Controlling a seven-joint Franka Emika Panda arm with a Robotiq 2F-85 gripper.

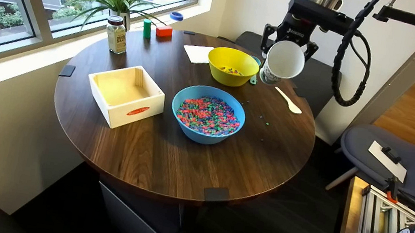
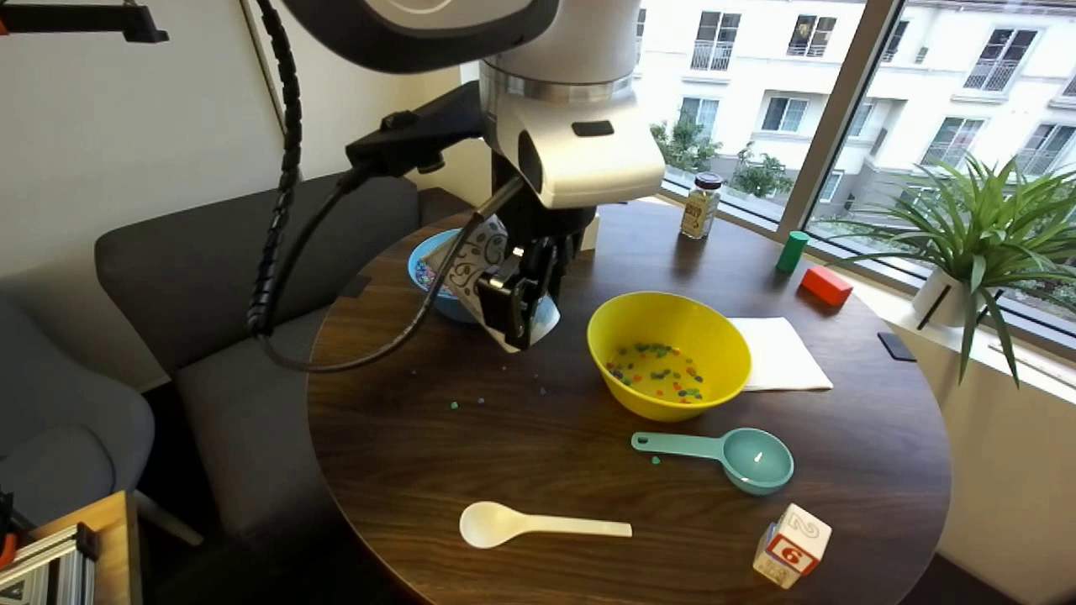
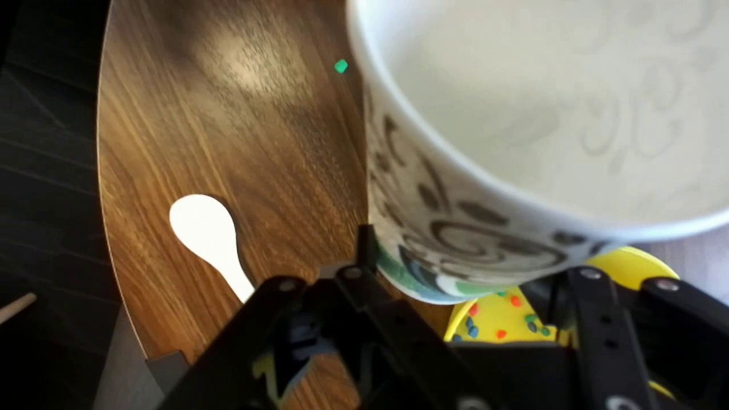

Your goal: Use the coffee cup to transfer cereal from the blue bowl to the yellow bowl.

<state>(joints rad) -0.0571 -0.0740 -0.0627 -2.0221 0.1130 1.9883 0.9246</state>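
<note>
My gripper (image 1: 287,50) is shut on the coffee cup (image 1: 286,62), a white mug with dark swirls and a green base band. The cup hangs tilted above the table beside the yellow bowl (image 1: 228,79); its visible inside is bare white and its handle is not seen. In the wrist view the fingers (image 3: 475,265) sit either side of the cup (image 3: 455,222). The blue bowl (image 1: 204,137) holds a large speckled mass of cereal (image 1: 210,115). The yellow bowl (image 2: 664,313) has a thin scatter of cereal (image 2: 660,370) at its bottom. The cup partly hides the blue bowl in an exterior view (image 2: 454,309).
A wooden box (image 1: 137,109) stands beside the blue bowl. A white spoon (image 2: 538,527), teal scoop (image 2: 756,460), number block (image 2: 793,546) and napkin (image 2: 780,353) lie around the yellow bowl. A jar (image 1: 116,35) stands near the window. Loose cereal pieces (image 2: 454,405) lie on the table.
</note>
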